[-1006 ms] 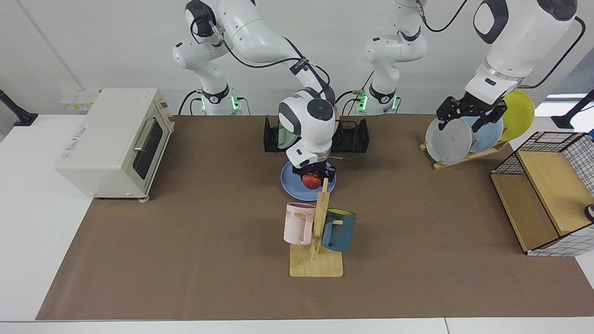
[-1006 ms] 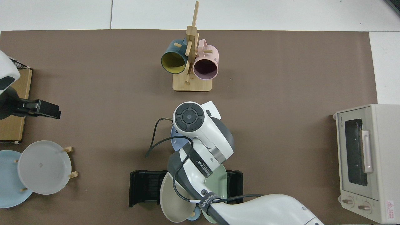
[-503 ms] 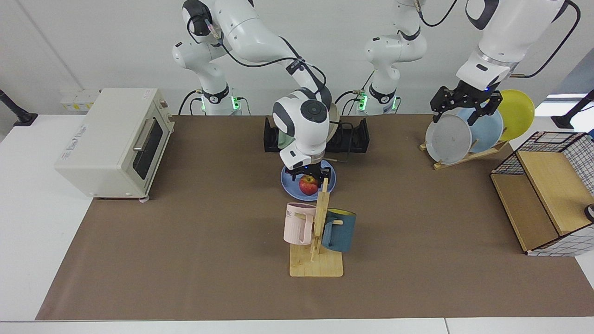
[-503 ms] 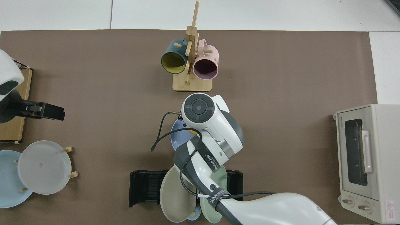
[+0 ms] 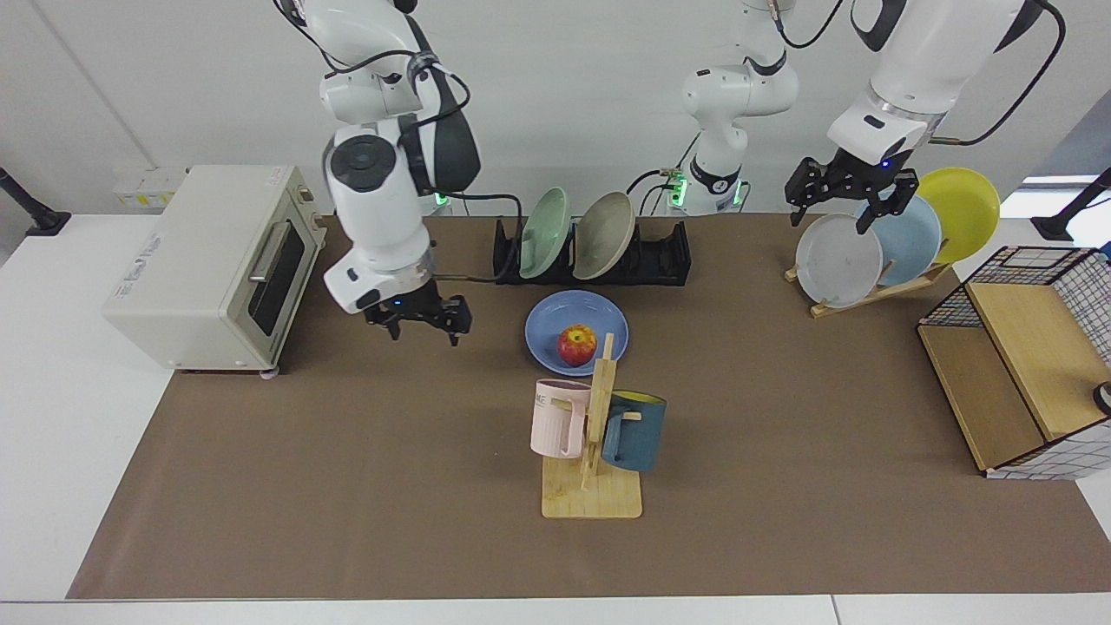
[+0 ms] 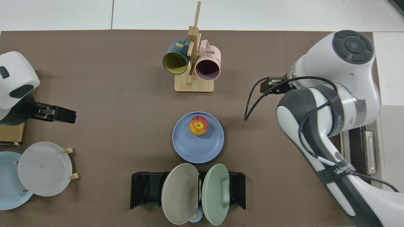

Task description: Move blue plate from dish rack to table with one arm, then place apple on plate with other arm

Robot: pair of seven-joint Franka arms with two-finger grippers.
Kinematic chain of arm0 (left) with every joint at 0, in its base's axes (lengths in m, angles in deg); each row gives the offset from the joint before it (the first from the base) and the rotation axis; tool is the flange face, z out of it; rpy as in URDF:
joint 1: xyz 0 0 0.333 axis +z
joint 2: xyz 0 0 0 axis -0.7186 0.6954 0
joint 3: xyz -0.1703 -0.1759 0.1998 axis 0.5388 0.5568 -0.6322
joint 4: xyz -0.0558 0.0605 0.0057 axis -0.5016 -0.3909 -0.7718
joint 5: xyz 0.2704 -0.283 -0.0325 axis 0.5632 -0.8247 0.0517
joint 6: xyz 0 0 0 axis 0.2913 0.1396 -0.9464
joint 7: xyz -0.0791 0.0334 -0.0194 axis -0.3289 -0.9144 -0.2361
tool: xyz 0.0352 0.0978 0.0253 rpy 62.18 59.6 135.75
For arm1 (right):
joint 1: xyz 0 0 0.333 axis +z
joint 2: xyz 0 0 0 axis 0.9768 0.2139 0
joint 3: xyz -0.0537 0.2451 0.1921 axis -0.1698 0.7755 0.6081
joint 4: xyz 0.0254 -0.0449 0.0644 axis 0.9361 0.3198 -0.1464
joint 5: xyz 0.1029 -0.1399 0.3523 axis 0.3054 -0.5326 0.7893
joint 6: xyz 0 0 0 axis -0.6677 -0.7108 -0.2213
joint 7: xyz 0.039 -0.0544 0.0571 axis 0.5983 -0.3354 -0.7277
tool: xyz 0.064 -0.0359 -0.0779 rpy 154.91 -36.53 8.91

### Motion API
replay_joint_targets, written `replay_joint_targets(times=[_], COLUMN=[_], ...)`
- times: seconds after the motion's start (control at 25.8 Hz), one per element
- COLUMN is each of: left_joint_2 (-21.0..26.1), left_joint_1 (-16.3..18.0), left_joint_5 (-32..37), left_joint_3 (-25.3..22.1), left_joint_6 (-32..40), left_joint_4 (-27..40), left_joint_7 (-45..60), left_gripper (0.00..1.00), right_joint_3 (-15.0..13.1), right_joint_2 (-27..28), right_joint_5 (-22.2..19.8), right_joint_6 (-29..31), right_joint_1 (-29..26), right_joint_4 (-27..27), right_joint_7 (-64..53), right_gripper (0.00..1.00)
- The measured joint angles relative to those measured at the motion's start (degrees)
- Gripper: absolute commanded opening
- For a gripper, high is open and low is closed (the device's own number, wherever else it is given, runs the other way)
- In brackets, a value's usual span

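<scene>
Facing view: the apple [image 5: 577, 345] sits on the blue plate [image 5: 576, 332], flat on the counter [image 5: 347, 486] before the dish rack [image 5: 660, 256]. The right hand [image 5: 418, 318], fingers spread and empty, has pulled away sideways toward the toaster oven [image 5: 208, 260]; half a second ago it hung directly over the apple. The left hand [image 5: 849, 193], also spread, waits above the grey plate [image 5: 838, 260].

Top view: the apple [image 6: 198, 125] lies near the plate's [image 6: 198, 145] far rim, well apart from both arms; the right hand itself is hidden.

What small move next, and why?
Probably just park the right gripper, open and empty beside the toaster oven: the apple sits on the blue plate on the table; the left gripper waits above the plate stand.
</scene>
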Motion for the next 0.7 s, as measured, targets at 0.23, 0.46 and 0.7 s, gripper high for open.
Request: replay_joint_targets(times=[0.23,0.46,0.7], left_joint_2=[0.0,0.0,0.0], left_joint_1=[-0.1,-1.0,-1.1], left_joint_5=[0.0,-0.2,-0.2], left_joint_3=[0.0,0.7,0.7], left_joint_6=[0.0,0.0,0.0], left_joint_4=[0.0,0.0,0.0], left_joint_7=[0.0,0.0,0.0], left_gripper=[1.0,1.0,1.0], right_joint_3=[0.0,0.0,0.5], right_joint_2=[-2.5,-7.8,-12.4], right_joint_5=[0.2,0.3,0.3], right_joint_6=[-2.3,-6.6,-8.8], right_joint_1=[-7.5,-9.5,-9.4], right_joint_4=[0.0,0.0,2.7], right_joint_7=[-12.8,-16.7,-16.8], right_gripper=[1.0,1.0,1.0])
